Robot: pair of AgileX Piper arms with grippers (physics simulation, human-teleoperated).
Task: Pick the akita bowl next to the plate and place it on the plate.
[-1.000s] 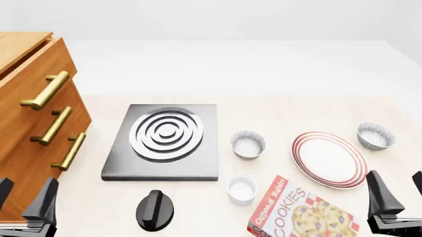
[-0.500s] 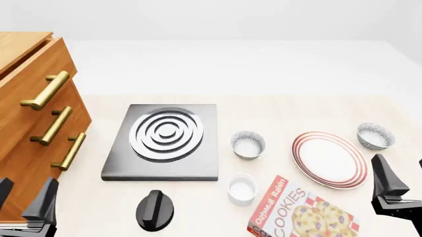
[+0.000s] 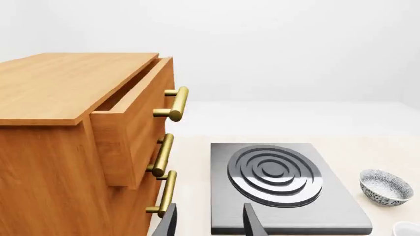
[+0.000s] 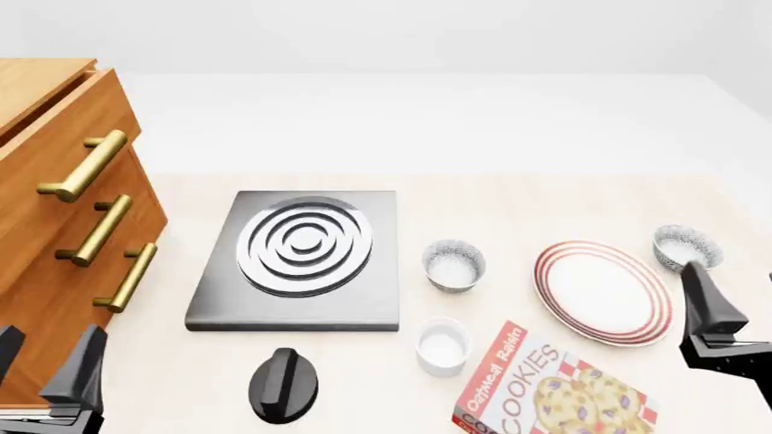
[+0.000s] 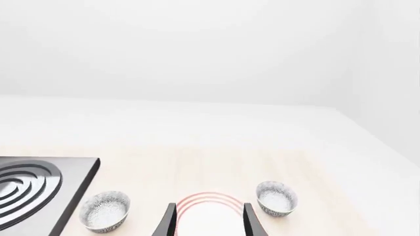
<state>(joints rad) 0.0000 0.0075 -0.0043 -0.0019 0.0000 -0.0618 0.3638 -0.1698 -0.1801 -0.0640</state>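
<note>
Akita bowl (image 4: pixel 682 246) beside plate (image 4: pixel 602 291)

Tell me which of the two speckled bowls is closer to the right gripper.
The speckled bowl on the far right of the plate, just ahead of the right gripper. The other bowl sits between the plate and the stove, much farther away.
</note>
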